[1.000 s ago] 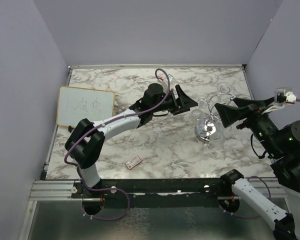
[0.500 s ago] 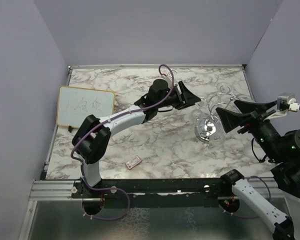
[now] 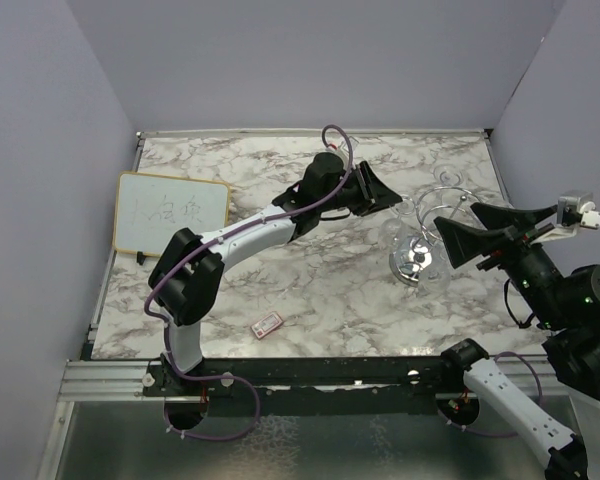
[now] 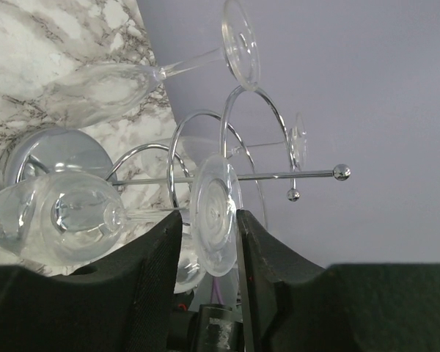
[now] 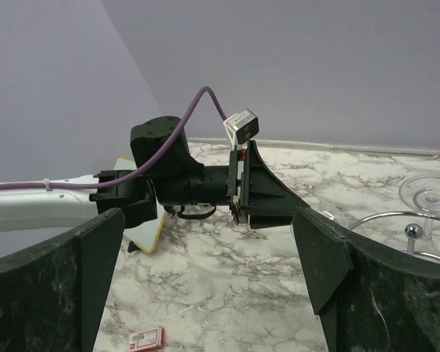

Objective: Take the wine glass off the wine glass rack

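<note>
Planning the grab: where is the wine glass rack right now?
In the top view the wine glass rack stands right of centre on the marble table, between the left gripper and right gripper.

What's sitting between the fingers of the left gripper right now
In the left wrist view, the round clear foot of a hanging wine glass sits between the left gripper fingers, with the shiny chrome wire wine glass rack behind. Whether the fingers touch the foot can't be told; its lower edge is hidden.

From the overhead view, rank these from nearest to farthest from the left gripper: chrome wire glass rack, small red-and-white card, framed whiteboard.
From the left gripper:
1. Chrome wire wine glass rack, just right of it.
2. Small red-and-white card, toward the table's near edge.
3. Framed whiteboard, at the table's left edge.
</note>
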`<act>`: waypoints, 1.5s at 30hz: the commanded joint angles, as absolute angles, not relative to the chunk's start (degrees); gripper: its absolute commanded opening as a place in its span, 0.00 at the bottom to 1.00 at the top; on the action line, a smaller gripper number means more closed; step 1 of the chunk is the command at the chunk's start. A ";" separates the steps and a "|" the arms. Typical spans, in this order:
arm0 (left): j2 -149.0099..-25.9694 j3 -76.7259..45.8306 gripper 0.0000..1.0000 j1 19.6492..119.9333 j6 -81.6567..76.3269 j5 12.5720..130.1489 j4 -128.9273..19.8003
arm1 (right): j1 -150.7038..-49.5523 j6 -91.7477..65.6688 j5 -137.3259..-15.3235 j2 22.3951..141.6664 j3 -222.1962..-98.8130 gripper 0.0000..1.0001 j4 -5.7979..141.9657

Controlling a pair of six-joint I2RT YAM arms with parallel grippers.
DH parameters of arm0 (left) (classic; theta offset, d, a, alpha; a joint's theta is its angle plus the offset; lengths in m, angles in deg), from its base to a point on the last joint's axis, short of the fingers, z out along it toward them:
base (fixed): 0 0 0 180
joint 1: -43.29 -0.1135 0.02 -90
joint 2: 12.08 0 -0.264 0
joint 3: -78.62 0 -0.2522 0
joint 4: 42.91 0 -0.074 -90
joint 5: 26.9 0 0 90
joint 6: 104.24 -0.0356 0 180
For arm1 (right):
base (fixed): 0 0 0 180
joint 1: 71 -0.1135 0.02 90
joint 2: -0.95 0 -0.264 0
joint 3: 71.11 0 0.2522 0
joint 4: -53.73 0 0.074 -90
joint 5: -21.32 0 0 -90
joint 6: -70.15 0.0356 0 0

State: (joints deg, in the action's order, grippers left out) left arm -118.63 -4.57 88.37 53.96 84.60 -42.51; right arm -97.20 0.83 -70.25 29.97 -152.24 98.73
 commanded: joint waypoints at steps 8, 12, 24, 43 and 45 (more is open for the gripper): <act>-118.05 -3.50 0.33 89.12 53.74 83.42 -44.82 | -97.54 0.29 -67.98 28.49 -151.50 1.00 97.90; -117.51 -3.92 0.33 89.17 53.63 83.61 -44.89 | -97.54 0.38 -67.98 28.37 -151.18 1.00 97.90; -116.26 -4.38 0.24 89.17 53.39 83.41 -44.95 | -97.54 0.97 -67.98 28.42 -150.59 1.00 97.68; -114.87 -4.96 0.19 89.17 54.12 84.10 -45.36 | -97.54 1.44 -68.42 28.86 -150.31 1.00 97.03; -115.08 -4.81 0.19 89.21 54.33 84.21 -45.69 | -97.54 1.49 -68.50 28.81 -150.34 1.00 96.92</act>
